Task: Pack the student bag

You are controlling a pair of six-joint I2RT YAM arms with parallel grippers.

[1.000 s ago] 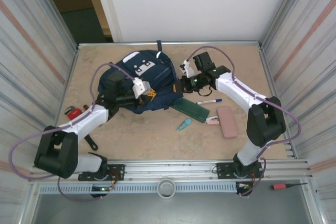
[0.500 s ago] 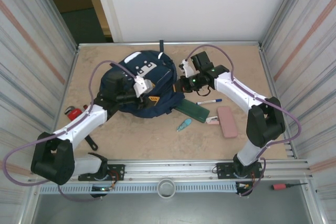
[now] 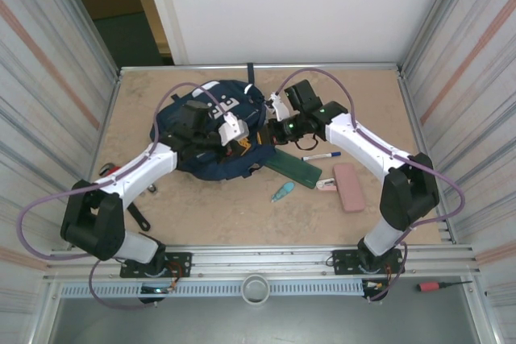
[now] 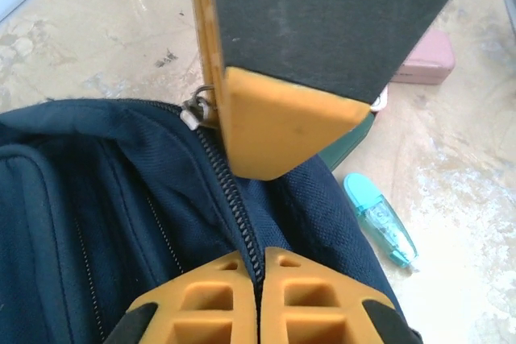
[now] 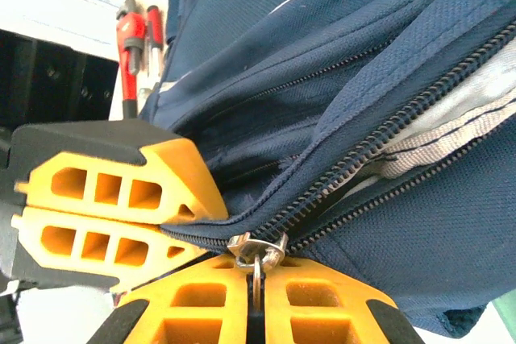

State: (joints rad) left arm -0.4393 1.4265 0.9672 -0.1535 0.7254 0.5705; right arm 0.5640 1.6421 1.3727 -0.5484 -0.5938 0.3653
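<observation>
The student bag (image 3: 211,130), a navy backpack, lies at the back middle of the table. My left gripper (image 3: 243,141) is shut on the bag's fabric at its right edge; in the left wrist view the zip line (image 4: 234,199) runs between the left gripper (image 4: 258,257) fingertips. My right gripper (image 3: 271,127) meets it from the right. In the right wrist view the right gripper (image 5: 256,270) is shut on the metal zipper pull (image 5: 257,249). The zip is parted beyond the pull, showing grey lining (image 5: 451,130). The left gripper's fingers (image 5: 113,199) sit just beside the pull.
To the right of the bag lie a dark green pencil case (image 3: 292,168), a blue pen (image 3: 321,155), a pink case (image 3: 349,186) and a teal correction tape (image 3: 282,192). Red-handled tools (image 3: 113,172) lie at the left. Corrugated walls close both sides.
The left gripper opened, shifted back and right along the bag, and shut again next to the right gripper. The bag was shifted slightly.
</observation>
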